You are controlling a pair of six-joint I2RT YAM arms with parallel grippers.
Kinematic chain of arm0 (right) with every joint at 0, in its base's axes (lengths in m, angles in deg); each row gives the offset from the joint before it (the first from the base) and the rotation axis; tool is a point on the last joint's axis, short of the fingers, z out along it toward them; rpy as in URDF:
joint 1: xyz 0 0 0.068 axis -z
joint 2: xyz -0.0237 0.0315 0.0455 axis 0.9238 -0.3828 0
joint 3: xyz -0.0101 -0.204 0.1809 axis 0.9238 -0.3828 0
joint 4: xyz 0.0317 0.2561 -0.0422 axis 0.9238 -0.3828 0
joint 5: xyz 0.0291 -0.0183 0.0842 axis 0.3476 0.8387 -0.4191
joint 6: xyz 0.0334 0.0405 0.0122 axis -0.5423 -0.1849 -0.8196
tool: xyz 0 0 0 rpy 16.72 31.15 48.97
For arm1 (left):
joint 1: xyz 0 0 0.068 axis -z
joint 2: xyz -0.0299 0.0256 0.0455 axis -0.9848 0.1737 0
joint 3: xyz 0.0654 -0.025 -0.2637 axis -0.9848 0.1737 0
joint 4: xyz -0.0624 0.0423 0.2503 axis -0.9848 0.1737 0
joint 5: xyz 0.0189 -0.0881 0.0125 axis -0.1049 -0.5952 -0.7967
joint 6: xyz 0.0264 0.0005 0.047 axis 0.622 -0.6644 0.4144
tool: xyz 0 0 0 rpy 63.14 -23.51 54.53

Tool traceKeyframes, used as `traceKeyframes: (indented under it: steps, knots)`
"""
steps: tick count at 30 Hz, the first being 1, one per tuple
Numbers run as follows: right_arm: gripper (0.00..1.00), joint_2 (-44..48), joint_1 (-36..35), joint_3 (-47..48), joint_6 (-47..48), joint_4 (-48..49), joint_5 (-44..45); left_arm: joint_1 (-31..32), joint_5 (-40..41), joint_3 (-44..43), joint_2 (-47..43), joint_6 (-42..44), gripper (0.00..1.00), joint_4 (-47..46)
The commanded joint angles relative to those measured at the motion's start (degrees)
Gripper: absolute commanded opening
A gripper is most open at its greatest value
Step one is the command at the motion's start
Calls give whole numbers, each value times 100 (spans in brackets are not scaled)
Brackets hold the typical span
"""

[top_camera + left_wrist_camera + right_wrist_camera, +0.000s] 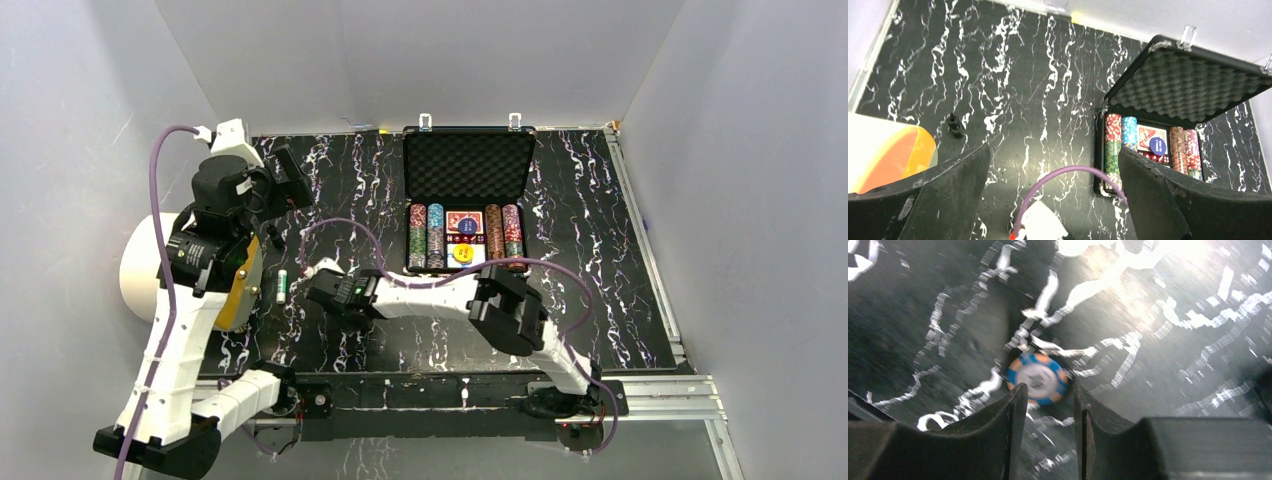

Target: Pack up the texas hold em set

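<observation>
The black briefcase [468,150] stands open at the back centre, foam lid up; it also shows in the left wrist view [1188,80]. Rows of poker chips [418,238], a red card deck [463,224] and a yellow round button [463,253] lie in it. A blue button [1157,145] rests on the deck. A loose blue, orange and white chip [1038,379] lies flat on the table. My right gripper [1048,390] is low over it, narrowly open, tips at the chip's near edge; it reaches left [318,288]. My left gripper [1053,155] is wide open, empty and held high [288,180].
A big white drum with an orange face [140,265] lies at the left edge beside the left arm. A small green-and-white cylinder [283,285] lies near the right gripper. A small black piece [954,125] stands on the marbled table. White walls enclose it.
</observation>
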Motion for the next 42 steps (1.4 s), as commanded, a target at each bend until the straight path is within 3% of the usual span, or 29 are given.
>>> traceKeyframes:
  steps: [1,9,13,19,24,37,42]
  knots:
    - [42,1139,260,-798,-354,529,535,-38,-213,239,38,-319,98,293]
    - [45,2427,789,-2196,-529,1378,344,-42,-919,1153,-3,-934,98,251]
    - [57,2060,772,-1801,-159,950,70,-43,-376,1282,-92,-1085,98,405]
    - [70,1359,460,-1001,101,689,-357,-43,618,637,-234,-978,98,368]
    - [77,909,271,-575,154,653,-662,-31,875,287,-277,-709,98,174]
    - [75,-49,159,232,304,-71,-617,-38,643,459,-246,-648,98,185]
    - [68,-156,159,251,311,-195,-581,-34,626,496,-237,-647,98,184]
